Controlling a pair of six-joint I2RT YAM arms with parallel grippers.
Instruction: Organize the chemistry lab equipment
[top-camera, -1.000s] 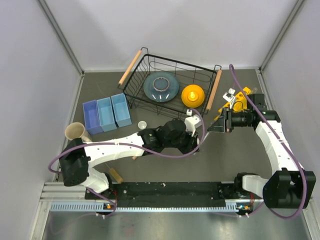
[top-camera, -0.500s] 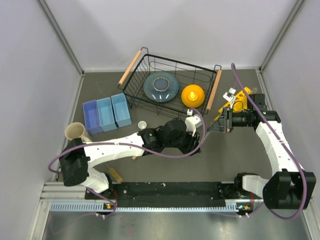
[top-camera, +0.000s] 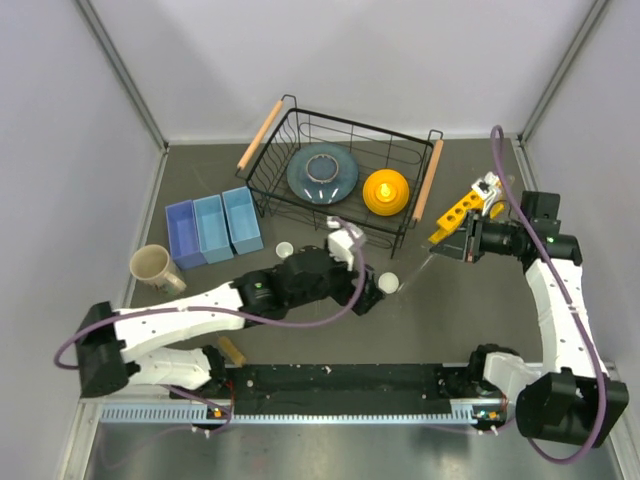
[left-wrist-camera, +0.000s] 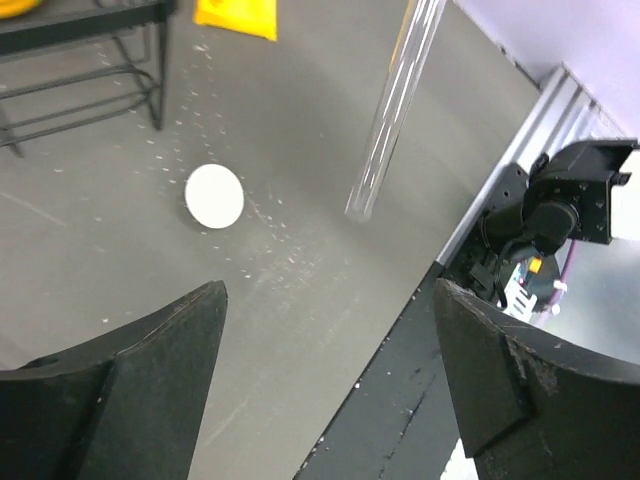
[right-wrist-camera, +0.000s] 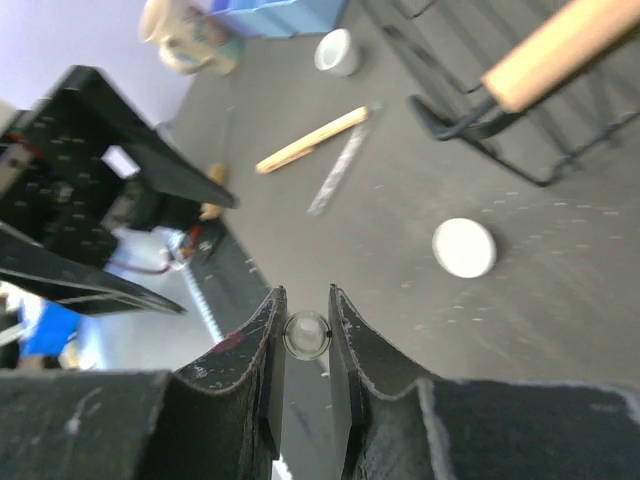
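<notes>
left gripper (left-wrist-camera: 328, 290) hung released, jaws spread wide with nothing between them, well above the table (left-wrist-camera: 300, 250). a white round piece (left-wrist-camera: 214, 195) lay flat on the table just ahead of it, clear of both jaws. beyond that a thin clear tube (left-wrist-camera: 390, 120) hung tilted in the air with its lower end free above the table. its upper end was clenched in the right gripper (right-wrist-camera: 306, 292), which pinched it close to that end. off to the left a wooden stick (right-wrist-camera: 310, 140) and a second tube (right-wrist-camera: 335, 175) lay side by side on the table, with a second white piece (right-wrist-camera: 337, 50) near them. the yellow rack (top-camera: 455, 210) sat just beside the right gripper, near one handle of the black wire basket (top-camera: 355, 118).

handling, as a judgement: the tube looked light, stiff, smooth and probably breakable, so it wanted a gentle pinch. gripped at the end it left a long free length, so slow moves. it would need turning upright over a rack hole.

against the earlier frame: the left gripper had been narrower and up close to the right gripper at the tube, and it had since opened and drawn back. the right gripper had closed down and shifted right. the white round piece was not visible earlier.
</notes>
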